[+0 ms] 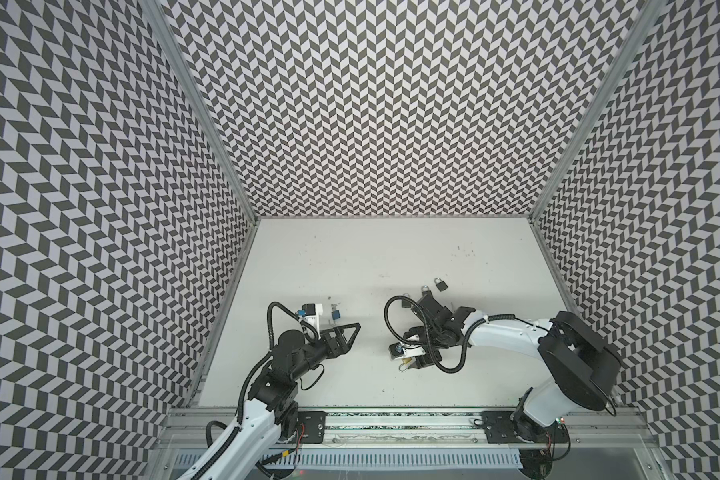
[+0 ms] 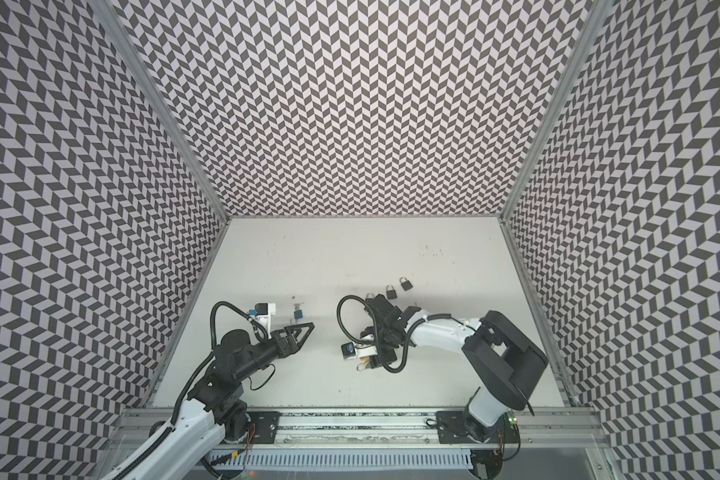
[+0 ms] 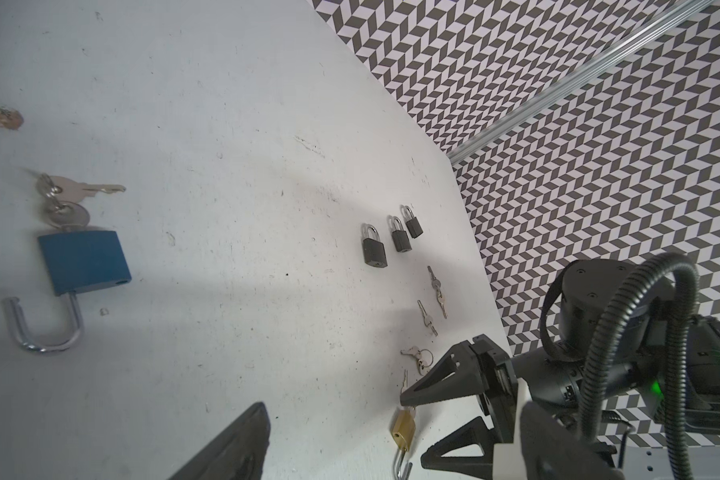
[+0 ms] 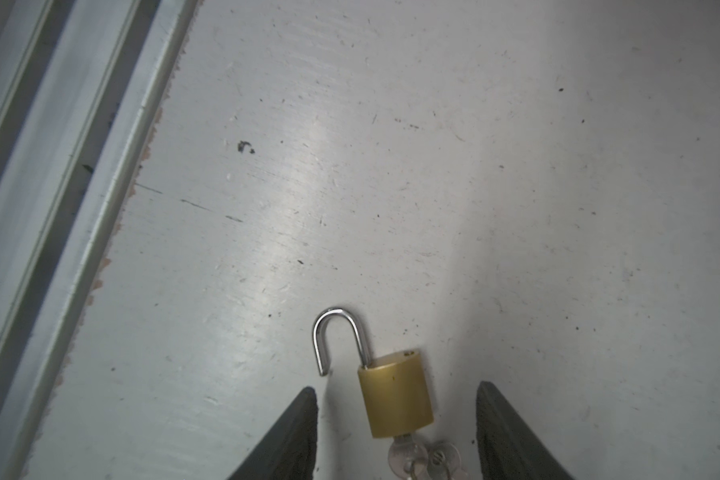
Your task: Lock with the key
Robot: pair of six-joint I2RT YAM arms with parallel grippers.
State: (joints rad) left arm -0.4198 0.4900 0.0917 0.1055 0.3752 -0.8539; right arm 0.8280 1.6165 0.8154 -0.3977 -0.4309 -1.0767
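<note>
Left station: the left gripper (image 1: 352, 329) has black, triangular, open-framed fingers. Its jaws stand wide apart with nothing between them; in the wrist view both fingers show. Just beside these jaws, clear of them, a blue padlock (image 3: 85, 262) lies flat. It has a matte rectangular body with rounded corners. Its bright steel shackle (image 3: 42, 328) is swung out of the body, and a silver key (image 3: 65, 216) sits in the keyway with a second key on the same ring.

Work surface: the table (image 4: 391, 166) is white, scuffed and speckled.

Right station: the right gripper (image 4: 395, 387) has the same black wedge fingers. Its jaws are parted on either side of the brass padlock (image 4: 395, 399), with a gap on both sides. The body is smooth and barrel-sided. The polished shackle (image 4: 337, 332) points away beyond the fingertips, its free end out of the body. The key (image 4: 404, 451) is in the keyway, back between the fingers.

Behind these jaws, well apart, lie three small black padlocks (image 3: 400, 239), with loose silver keys (image 3: 437, 291) nearer.
</note>
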